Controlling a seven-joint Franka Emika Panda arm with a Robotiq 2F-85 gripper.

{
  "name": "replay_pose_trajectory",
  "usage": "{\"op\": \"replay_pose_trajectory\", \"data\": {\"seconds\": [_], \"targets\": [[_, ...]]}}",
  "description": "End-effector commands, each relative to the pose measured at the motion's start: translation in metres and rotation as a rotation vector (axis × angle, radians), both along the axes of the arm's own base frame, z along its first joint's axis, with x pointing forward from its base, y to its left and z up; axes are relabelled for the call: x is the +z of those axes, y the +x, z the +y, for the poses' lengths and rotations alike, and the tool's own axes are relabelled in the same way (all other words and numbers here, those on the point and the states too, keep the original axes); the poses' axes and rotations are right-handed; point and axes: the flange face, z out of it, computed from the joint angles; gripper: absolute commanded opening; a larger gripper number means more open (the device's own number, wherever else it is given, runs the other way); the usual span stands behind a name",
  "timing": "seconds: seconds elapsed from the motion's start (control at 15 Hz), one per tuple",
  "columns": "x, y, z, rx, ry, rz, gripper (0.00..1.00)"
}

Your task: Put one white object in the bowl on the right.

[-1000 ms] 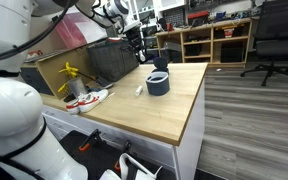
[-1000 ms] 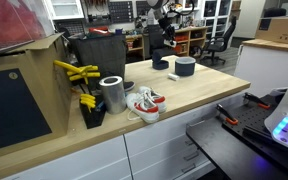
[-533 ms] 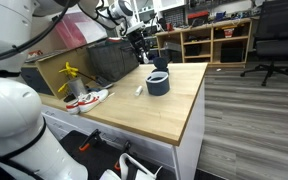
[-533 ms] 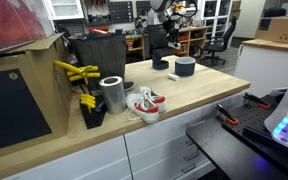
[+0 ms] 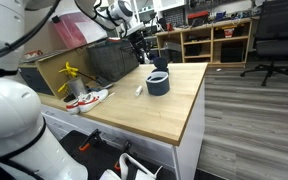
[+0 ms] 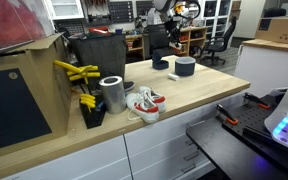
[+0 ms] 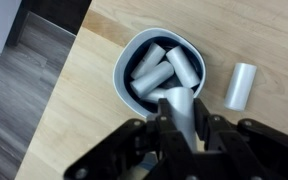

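- Gripper, black Robotiq, jaws pinching a small white oblong piece.
- Beyond the jaw tips, a round pale-rimmed bowl holds several similar pieces; a spare white cylinder lies beside it on the light wooden tabletop.
- In an exterior view, the deep dark blue-grey bowl stands well below the jaws.
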Motion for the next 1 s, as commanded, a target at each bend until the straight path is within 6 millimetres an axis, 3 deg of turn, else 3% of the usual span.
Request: {"op": "replay_pose_trajectory", "data": {"seconds": [0.0,0.33,0.67,0.93], "targets": [[0.011,-0.028,-0.006,-0.018,-0.035,-0.053,0.07],[-0.009,-0.045,-0.038,-0.137,-0.035,-0.025,0.07],[-0.016,-0.04,-0.072,-0.238,-0.04,-0.038,0.07],[-0.025,-0.03,-0.073,-0.276,-0.033,-0.038,0.07]]}}
